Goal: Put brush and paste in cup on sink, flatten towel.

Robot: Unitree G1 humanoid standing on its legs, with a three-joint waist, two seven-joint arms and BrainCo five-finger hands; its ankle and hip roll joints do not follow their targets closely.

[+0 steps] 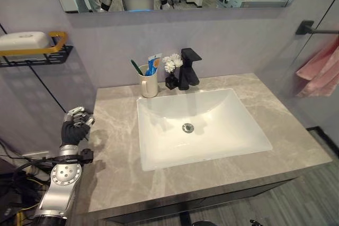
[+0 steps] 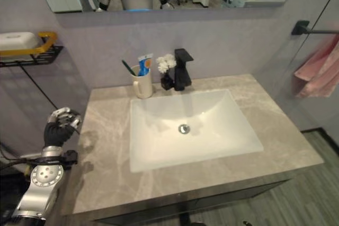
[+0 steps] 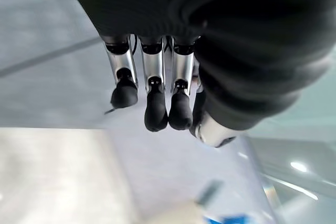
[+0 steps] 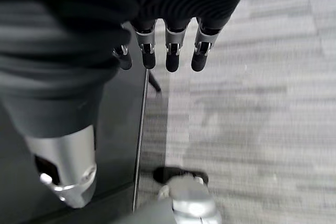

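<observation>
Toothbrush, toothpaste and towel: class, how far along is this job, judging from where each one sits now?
Done: the toothbrush and toothpaste stand in the cup on the counter. In hand: nothing; the left hand and right hand hold nothing. Left: the pink towel hangs bunched from its bar, not flattened.

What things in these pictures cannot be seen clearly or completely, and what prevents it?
- Pink towel: cut off by the right edge in both eye views, so how it hangs is unclear.
- Toothbrush and paste: lower parts hidden inside the cup.
- Cup in the left wrist view: only a blur beyond the left hand.
- Right hand: it hangs over the floor; its position relative to the sink cannot be told.
</observation>
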